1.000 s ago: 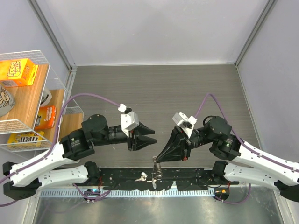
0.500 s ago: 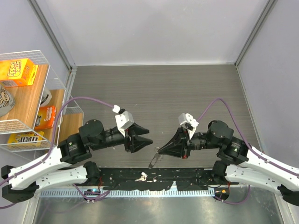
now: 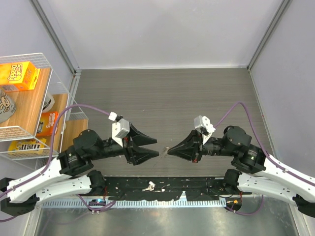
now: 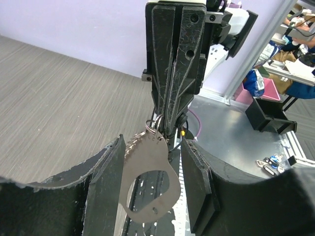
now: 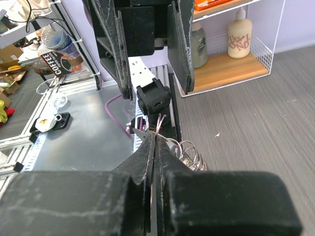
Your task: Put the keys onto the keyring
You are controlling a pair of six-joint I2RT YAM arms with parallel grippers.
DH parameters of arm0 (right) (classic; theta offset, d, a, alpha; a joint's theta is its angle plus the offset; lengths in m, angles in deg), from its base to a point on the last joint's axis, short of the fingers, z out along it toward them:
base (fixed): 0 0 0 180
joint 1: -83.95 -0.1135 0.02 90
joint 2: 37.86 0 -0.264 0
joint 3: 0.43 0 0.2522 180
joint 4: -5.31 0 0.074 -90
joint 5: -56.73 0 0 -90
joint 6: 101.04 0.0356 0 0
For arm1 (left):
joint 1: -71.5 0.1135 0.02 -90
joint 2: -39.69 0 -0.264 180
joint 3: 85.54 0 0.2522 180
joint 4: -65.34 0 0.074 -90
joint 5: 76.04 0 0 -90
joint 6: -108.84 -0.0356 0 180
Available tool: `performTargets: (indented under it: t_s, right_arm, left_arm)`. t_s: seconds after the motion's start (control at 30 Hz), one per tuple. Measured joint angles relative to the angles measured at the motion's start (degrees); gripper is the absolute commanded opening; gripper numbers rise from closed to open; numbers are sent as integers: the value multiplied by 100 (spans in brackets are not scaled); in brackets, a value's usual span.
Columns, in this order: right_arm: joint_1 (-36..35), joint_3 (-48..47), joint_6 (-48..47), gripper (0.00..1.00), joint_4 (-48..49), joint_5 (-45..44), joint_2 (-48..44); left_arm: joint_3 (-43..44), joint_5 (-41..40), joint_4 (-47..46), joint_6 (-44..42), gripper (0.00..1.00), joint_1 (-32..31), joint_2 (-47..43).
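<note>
The keyring (image 4: 150, 177) is a flat silver clip with coiled wire rings (image 5: 189, 153) at its top. My right gripper (image 3: 169, 150) is shut on its upper end and holds it in the air; this also shows in the right wrist view (image 5: 156, 140). My left gripper (image 3: 156, 149) is open, with its jaws just short of the hanging clip and not touching it; it also shows in the left wrist view (image 4: 151, 162). The small silver keys (image 3: 149, 186) lie on the black strip at the near edge, below both grippers.
A wire shelf (image 3: 49, 93) with boxes and bottles stands at the left. The black strip (image 3: 197, 186) and a metal tray (image 3: 162, 219) run along the near edge. Grey walls close in the back and the right side.
My right gripper has moved the keyring from over the black strip to just in front of my left gripper. My left gripper has opened wider, and its open jaws are now just short of the clip.
</note>
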Motion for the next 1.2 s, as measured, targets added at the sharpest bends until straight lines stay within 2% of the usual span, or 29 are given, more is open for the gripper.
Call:
performTargets:
  t_s: [0.53, 0.83, 1.03, 1.2]
  right_arm:
    - [2, -328, -151, 5, 227, 111, 136]
    - [4, -365, -151, 5, 278, 240, 173]
    - [4, -365, -149, 5, 278, 313, 221]
    - [4, -365, -149, 5, 286, 367, 247]
  left_arm:
    - [0, 138, -540, 22, 55, 0, 319]
    - [0, 214, -715, 17, 51, 0, 337]
    - [0, 317, -826, 20, 36, 0, 341]
    - [0, 424, -852, 33, 15, 0, 387]
